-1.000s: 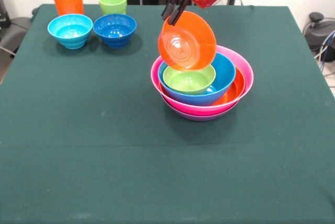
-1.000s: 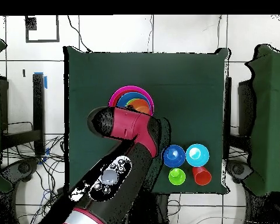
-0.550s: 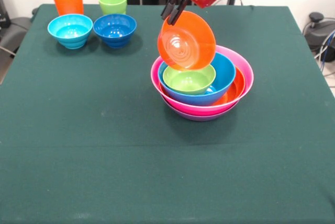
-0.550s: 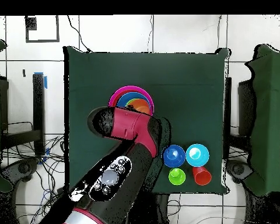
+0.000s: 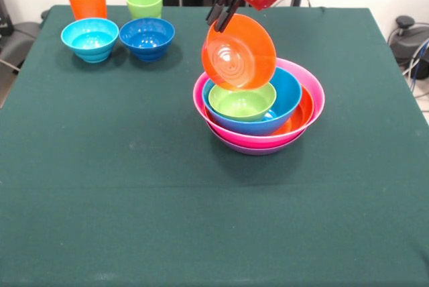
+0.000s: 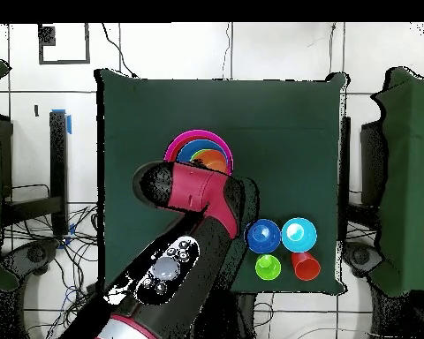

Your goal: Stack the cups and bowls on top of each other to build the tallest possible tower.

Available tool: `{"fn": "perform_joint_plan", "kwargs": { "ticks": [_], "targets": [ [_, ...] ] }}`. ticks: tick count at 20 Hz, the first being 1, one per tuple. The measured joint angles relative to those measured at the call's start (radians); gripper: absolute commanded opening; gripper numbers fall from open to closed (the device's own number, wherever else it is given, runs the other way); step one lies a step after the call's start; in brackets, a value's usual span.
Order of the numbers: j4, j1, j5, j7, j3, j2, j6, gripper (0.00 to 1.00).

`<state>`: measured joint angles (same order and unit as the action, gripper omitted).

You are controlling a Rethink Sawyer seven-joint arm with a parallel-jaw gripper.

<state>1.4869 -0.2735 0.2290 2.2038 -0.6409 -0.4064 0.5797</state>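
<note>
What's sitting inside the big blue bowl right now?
The small lime green bowl is nested upright in the blue bowl. The small orange bowl, tilted in the gripper, covers their far-left rims.

Tower (image 6: 200, 148) half under arm (image 6: 193, 190)

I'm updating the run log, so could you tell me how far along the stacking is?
Done: the tower nests purple, pink, orange, blue and small lime green bowls. In hand: the gripper holds a small orange bowl tilted above it. Left: light blue bowl, dark blue bowl, orange cup, green cup.
</note>
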Motion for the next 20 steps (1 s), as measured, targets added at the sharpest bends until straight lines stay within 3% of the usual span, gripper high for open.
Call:
{"fn": "perform_joint_plan", "kwargs": {
  "ticks": [11,12,20],
  "targets": [
    [0.000,0.000,0.000,0.000,0.000,0.000,0.000,0.00],
    [0.000,0.000,0.000,0.000,0.000,0.000,0.000,1.00],
    [0.000,0.000,0.000,0.000,-0.004,0.000,0.000,1.00]
  ]
}}
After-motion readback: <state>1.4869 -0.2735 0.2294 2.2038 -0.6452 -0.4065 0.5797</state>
